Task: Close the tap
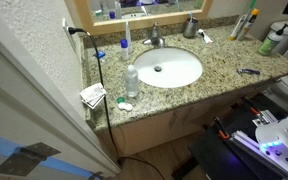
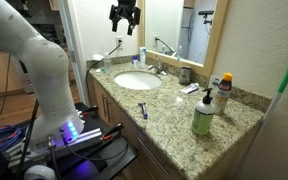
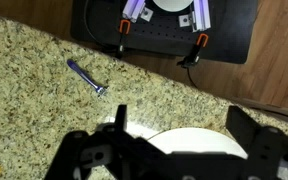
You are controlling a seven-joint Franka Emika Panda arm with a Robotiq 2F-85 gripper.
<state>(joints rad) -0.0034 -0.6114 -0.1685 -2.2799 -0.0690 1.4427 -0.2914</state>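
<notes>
The tap (image 1: pixel 154 39) is a small shiny silver faucet at the back rim of the white oval basin (image 1: pixel 170 68). It also shows in an exterior view (image 2: pixel 156 67) behind the basin (image 2: pixel 136 81). My gripper (image 2: pixel 124 16) hangs high above the basin, well clear of the tap, with its fingers open and empty. In the wrist view my gripper (image 3: pixel 179 112) looks down on the basin rim (image 3: pixel 199 140) and granite counter; the tap is out of that view. I cannot tell whether water runs.
A clear plastic bottle (image 1: pixel 132 80) stands beside the basin and a grey metal cup (image 1: pixel 191 27) near the mirror. A blue razor (image 3: pixel 86 78) lies near the counter's front edge, a green soap bottle (image 2: pixel 202 113) further along. The robot's black base (image 3: pixel 164 30) stands below the counter.
</notes>
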